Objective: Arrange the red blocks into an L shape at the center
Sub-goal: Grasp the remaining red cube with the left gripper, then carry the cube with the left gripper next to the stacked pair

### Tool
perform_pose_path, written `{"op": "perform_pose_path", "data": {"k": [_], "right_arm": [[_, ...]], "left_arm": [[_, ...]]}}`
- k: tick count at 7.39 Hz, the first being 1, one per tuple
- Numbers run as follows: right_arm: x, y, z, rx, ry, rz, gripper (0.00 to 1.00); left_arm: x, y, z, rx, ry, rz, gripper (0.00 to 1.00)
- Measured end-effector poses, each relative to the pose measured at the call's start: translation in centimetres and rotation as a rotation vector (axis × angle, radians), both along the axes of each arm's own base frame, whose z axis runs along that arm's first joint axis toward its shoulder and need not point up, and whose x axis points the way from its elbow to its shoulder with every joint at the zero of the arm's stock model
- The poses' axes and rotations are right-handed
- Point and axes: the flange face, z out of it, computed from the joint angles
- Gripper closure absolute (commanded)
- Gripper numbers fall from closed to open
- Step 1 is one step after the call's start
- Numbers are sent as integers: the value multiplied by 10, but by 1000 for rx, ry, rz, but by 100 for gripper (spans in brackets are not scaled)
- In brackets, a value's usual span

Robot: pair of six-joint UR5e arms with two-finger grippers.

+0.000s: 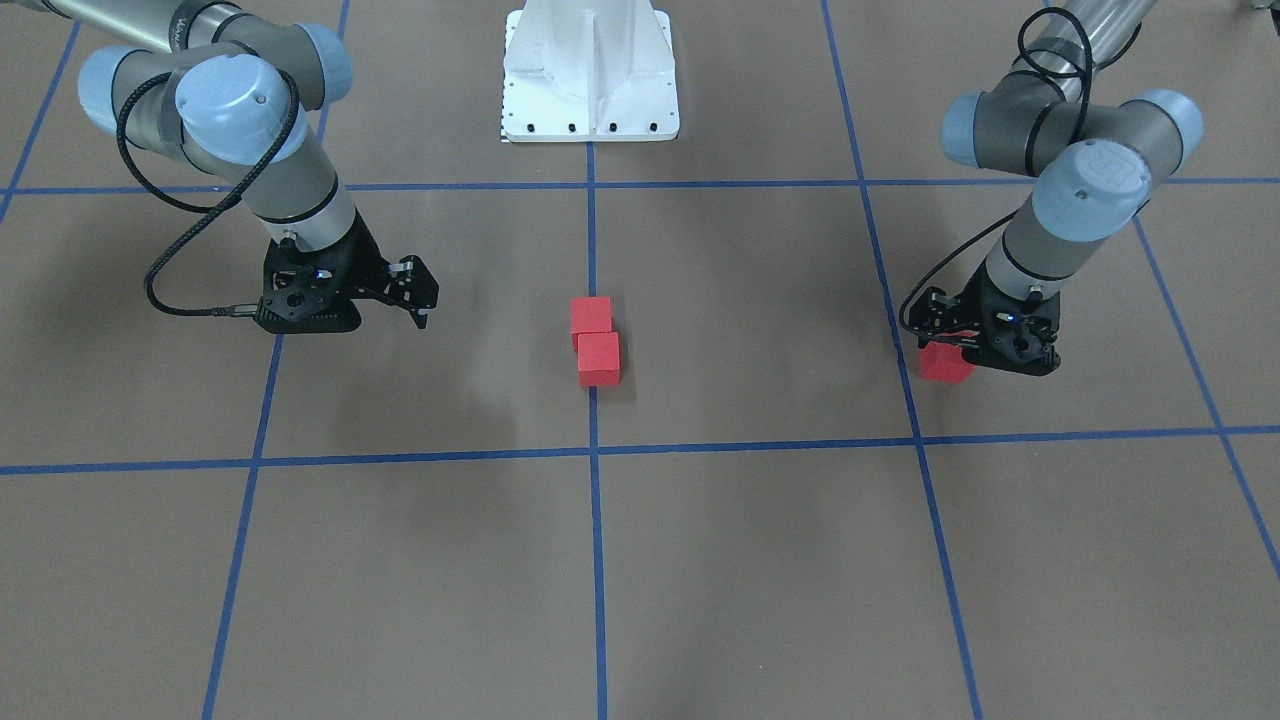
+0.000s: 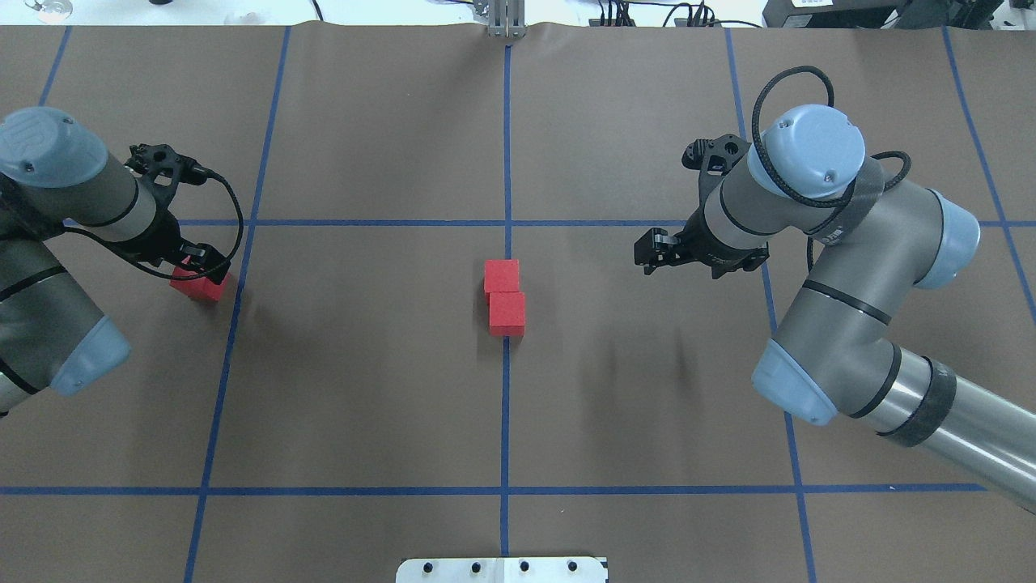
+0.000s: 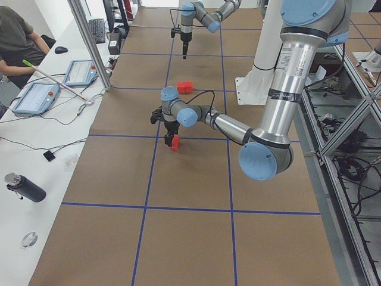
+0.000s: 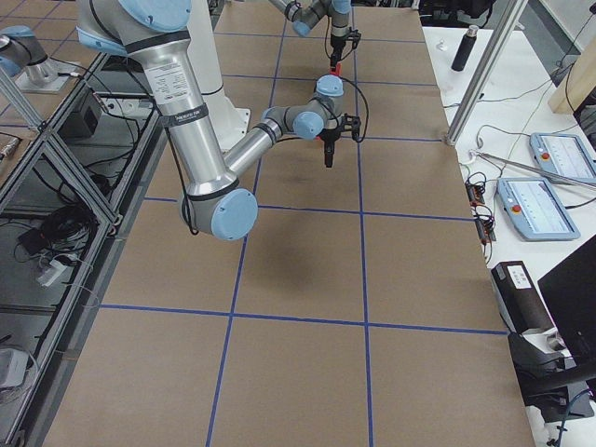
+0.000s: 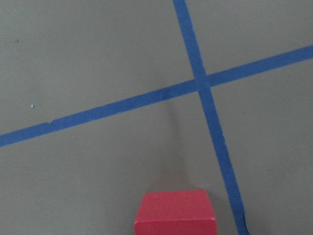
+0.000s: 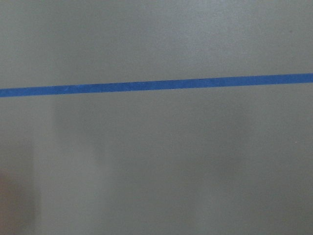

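Note:
Two red blocks [image 2: 502,275] [image 2: 507,313] sit touching on the middle vertical blue line [image 2: 506,405], one behind the other and slightly offset. They also show in the front-facing view [image 1: 591,316] [image 1: 599,359]. A third red block [image 2: 197,287] is far out on my left side, just beside a blue grid line. My left gripper [image 2: 201,265] points down over it and is open, low at the floor. The left wrist view shows that block [image 5: 175,213] at the bottom edge. My right gripper [image 2: 650,253] is open and empty, well to the right of the centre pair.
The white robot base [image 1: 590,70] stands behind the centre line. The brown floor [image 2: 364,389] carries a blue tape grid. In the left side view an operator [image 3: 18,36] sits at a side table with tablets [image 3: 36,98] and a bottle [image 3: 24,187].

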Motion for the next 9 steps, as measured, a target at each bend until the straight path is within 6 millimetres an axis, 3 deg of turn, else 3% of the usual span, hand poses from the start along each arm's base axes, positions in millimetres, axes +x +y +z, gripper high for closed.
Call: {"op": "perform_pose_path", "data": {"k": [2, 3, 4, 5, 7, 9], "right_arm": [[0, 0, 0, 0, 0, 0, 0], [0, 0, 0, 0, 0, 0, 0], [0, 0, 0, 0, 0, 0, 0], [0, 0, 0, 0, 0, 0, 0], [0, 0, -2, 3, -3, 0, 0], [2, 0, -6, 7, -9, 2, 0]], "left_arm": [[7, 1, 2, -5, -3, 8, 4], [11, -2, 1, -6, -4, 9, 15], [14, -5, 1, -9, -6, 10, 62], [16, -6, 3, -13, -8, 8, 100], [16, -7, -4, -14, 0, 6, 100], [-13, -18, -25, -55, 30, -21, 100]]}}
